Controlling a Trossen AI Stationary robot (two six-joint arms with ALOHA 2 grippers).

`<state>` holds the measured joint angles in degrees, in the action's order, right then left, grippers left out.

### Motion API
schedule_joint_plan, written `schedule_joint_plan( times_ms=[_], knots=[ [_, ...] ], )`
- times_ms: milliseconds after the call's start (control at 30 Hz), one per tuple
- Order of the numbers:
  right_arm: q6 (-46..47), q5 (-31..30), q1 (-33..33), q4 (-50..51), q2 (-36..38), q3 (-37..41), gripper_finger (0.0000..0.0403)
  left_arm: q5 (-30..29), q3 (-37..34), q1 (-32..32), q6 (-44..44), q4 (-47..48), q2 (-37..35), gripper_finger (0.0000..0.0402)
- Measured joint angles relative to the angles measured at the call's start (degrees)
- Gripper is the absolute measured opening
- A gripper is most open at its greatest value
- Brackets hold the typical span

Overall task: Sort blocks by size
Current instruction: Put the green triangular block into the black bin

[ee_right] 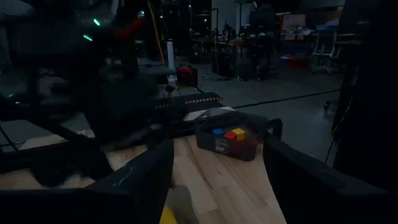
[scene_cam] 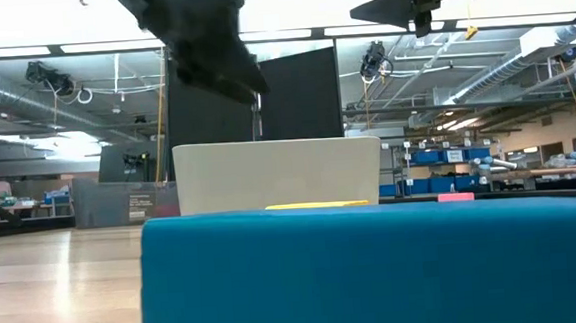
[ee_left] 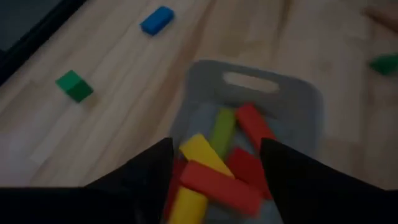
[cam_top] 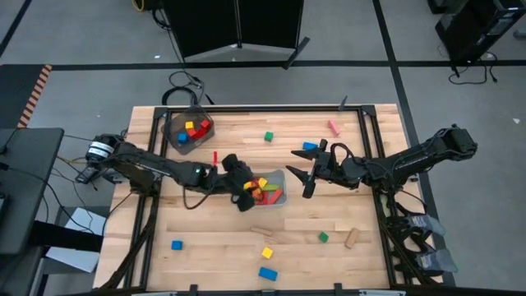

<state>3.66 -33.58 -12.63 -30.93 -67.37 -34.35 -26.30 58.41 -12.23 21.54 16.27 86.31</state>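
Nearest you, a blue block (scene_cam: 375,271) fills the low view. Bars crowd the tray (ee_left: 311,106) under your left hand (ee_left: 214,165), spread and empty; descending could jam it. Right hand (cam_top: 306,170), spread, hovers close enough to collide.

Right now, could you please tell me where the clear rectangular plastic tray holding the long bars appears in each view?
High view: clear rectangular plastic tray at table centre, under the left end effector.
Low view: pale box mid-picture, behind the blue block.
Left wrist view: centre, just beyond the open fingers.
Right wrist view: cannot make it out.
Shared landmark: the left end effector, over the tray.
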Motion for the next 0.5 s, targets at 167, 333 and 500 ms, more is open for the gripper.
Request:
schedule_joint_plan(
  times_ms=[167, 333, 500],
  knots=[
    [0.7, 0.1, -0.3, 1.6, 0.0, 0.0, 0.0256, 0.2, 0.0, -4.5, 4.0, 12.4, -5.5, 0.0247],
    [0.8, 0.4, -0.3, 1.2, -1.1, 0.0, 0.0258, -0.1, 0.0, -9.5, 10.6, 20.3, -10.3, 0.0236],
    [2.8, 3.2, 0.0, 2.3, -4.1, 0.0, 0.0260, -4.3, 0.0, -15.0, 14.9, 22.7, -14.3, 0.0229]
  ],
)
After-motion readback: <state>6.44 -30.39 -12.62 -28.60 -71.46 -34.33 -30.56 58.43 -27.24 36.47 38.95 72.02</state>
